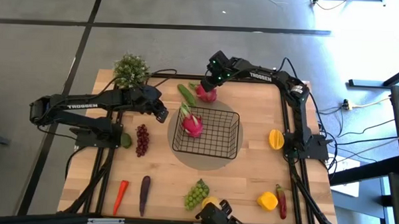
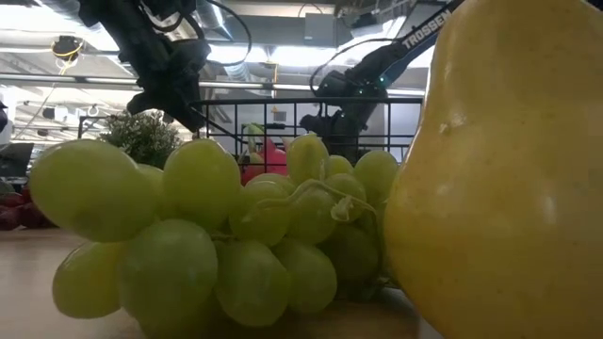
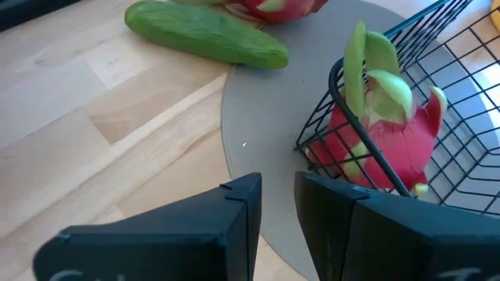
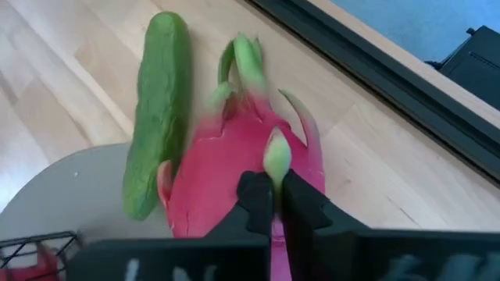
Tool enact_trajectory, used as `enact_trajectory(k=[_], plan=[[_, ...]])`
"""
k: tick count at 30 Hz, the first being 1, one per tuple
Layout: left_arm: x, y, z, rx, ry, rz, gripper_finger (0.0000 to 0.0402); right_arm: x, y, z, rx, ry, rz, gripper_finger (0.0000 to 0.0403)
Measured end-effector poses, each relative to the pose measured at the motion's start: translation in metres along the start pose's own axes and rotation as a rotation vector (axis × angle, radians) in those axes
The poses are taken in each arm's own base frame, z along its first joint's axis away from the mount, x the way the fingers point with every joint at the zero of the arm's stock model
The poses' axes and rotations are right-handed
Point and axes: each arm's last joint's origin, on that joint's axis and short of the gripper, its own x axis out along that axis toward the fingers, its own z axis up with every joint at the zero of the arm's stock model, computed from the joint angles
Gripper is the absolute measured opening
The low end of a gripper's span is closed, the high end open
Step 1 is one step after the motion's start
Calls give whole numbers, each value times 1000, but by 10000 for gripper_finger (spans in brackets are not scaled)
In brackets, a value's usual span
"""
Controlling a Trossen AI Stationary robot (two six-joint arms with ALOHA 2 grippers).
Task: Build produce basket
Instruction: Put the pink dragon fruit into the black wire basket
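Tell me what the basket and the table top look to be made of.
The basket looks like thin metal wire with a black coating: an open grid you can see through. The table top looks like pale wood, matte, with visible grain and board seams. Neither can be confirmed by look alone.

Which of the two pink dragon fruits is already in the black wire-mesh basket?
The pink dragon fruit at the black wire-mesh basket's left end. The other dragon fruit lies outside beside the green cucumber, under the right gripper.

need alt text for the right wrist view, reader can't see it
The right end effector is shut on a green leaf tip of a pink toy dragon fruit lying on the light wooden table. A long green toy cucumber lies right beside the fruit, with a grey round mat partly under both.
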Motion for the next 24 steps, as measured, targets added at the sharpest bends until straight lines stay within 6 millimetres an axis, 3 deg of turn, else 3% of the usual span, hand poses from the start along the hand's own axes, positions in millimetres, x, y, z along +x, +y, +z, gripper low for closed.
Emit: enact_trajectory(k=[10,16,24], plan=[[0,0,0,33,1,1,69,-43,33,10,-66,-25,-41,1],[0,0,0,88,1,2,69,-83,67,14,-147,-49,-158,0],[0,0,0,144,1,3,69,-155,120,12,-180,-145,-250,0]])
